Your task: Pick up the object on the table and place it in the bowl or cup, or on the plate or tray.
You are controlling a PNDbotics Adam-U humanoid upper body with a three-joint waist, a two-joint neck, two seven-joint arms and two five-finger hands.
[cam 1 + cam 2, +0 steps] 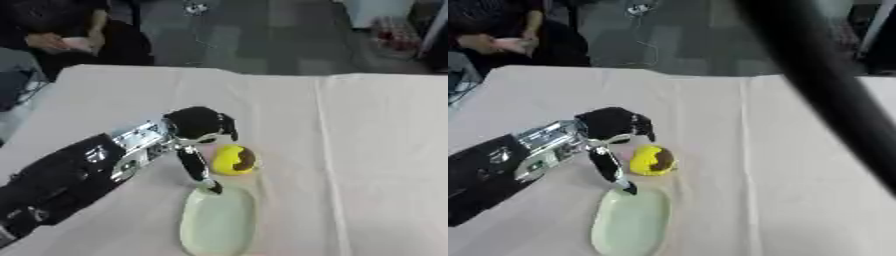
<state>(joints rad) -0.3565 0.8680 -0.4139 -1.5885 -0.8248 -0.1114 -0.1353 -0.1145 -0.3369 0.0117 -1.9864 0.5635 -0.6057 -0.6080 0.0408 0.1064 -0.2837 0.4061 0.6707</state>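
Observation:
A yellow, roundish object (231, 160) with a brown patch lies on the cloth-covered table, just past the far rim of a pale green oval plate (219, 222). My left hand (199, 125) comes in from the left and hovers immediately left of and above the object. One straight finger (196, 169) points down to the plate's far rim, close beside the object. The other fingers bend slightly above the object, with a gap between them and it. Nothing is in the hand. My right hand is out of sight.
The beige tablecloth (376, 150) stretches far to the right and behind, with a lengthwise crease (325, 150). A dark blurred bar (824, 85) crosses the right eye view from the top to the right edge. The table's far edge (262, 74) borders grey floor.

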